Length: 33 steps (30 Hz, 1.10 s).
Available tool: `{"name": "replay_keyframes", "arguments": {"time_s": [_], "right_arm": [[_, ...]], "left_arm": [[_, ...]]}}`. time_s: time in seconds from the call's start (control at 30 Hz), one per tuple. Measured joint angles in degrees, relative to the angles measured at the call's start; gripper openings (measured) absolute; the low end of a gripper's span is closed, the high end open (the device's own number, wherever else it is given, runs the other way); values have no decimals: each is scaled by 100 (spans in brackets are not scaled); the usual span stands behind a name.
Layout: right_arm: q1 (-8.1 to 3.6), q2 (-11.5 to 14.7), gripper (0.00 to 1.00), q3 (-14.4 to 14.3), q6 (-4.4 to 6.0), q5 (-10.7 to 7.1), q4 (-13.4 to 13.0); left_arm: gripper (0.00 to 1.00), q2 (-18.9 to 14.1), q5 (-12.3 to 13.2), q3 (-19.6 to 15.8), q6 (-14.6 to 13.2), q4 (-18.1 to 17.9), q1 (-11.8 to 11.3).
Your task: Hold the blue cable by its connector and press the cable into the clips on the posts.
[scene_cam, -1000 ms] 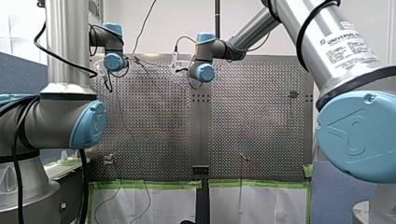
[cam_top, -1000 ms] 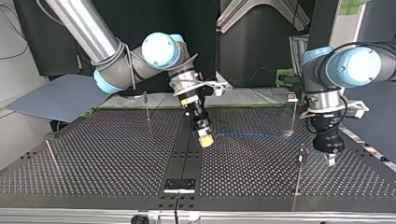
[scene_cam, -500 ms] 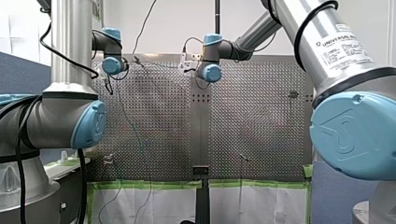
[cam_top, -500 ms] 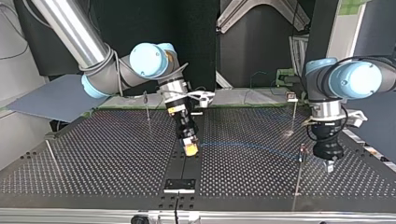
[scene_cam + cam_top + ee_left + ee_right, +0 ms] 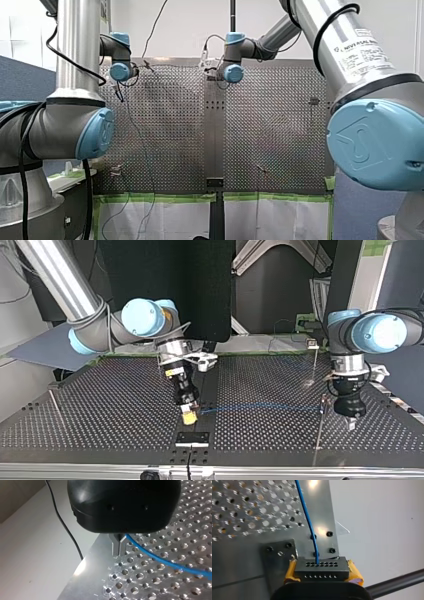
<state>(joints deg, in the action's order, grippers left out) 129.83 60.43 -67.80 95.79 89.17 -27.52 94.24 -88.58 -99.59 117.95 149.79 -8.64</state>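
The right pincer (image 5: 188,416), closed on the connector (image 5: 322,568), its arm (image 5: 350,55) marked UNIVERSAL, has moved toward 7 o'clock in the top view; the left pincer (image 5: 118,547) grips the blue cable (image 5: 160,560).

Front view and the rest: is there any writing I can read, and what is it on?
"UNIVERSAL R...": label on my right arm, front view; cut off there, its small print unreadable.
"L", "K", "J", "I": stamped along the perforated table's edge, left wrist view.
Sticker on my right arm's wrist, top view: too blurred to read.
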Motion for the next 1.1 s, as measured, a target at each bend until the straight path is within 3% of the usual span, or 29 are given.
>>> {"name": "replay_keyframes", "arguments": {"time_s": [0.27,0.57,0.6,0.63,0.77,0.83,0.87,0.9,0.97,1.0,1.1], "right_arm": [[-145,-81,0,121,144,-107,14],[-197,-168,0,165,169,-217,45],[-198,-170,0,166,170,-223,56],[-198,-171,0,166,170,-226,64],[-201,-173,0,166,170,-233,89],[-204,-174,0,166,170,-237,93],[-205,-174,0,166,170,-238,94],[-206,-177,0,167,170,-239,95],[-207,-181,0,166,170,-240,97],[-209,-182,0,166,170,-241,100],[-215,-183,0,166,166,-241,103]], "left_arm": [[0,6,19,2,100,-92,-18],[0,8,64,-4,87,-94,-15],[5,8,87,-4,81,-95,-16],[21,7,115,-5,79,-96,-17],[33,6,221,-14,152,-87,-19],[53,7,250,-20,225,-88,-20],[53,6,276,-23,274,-92,-21],[67,4,304,-25,302,-97,-23],[67,2,383,-29,334,-103,-27],[100,2,408,-29,334,-98,-29],[100,1,393,-26,264,-21,-36]]}}
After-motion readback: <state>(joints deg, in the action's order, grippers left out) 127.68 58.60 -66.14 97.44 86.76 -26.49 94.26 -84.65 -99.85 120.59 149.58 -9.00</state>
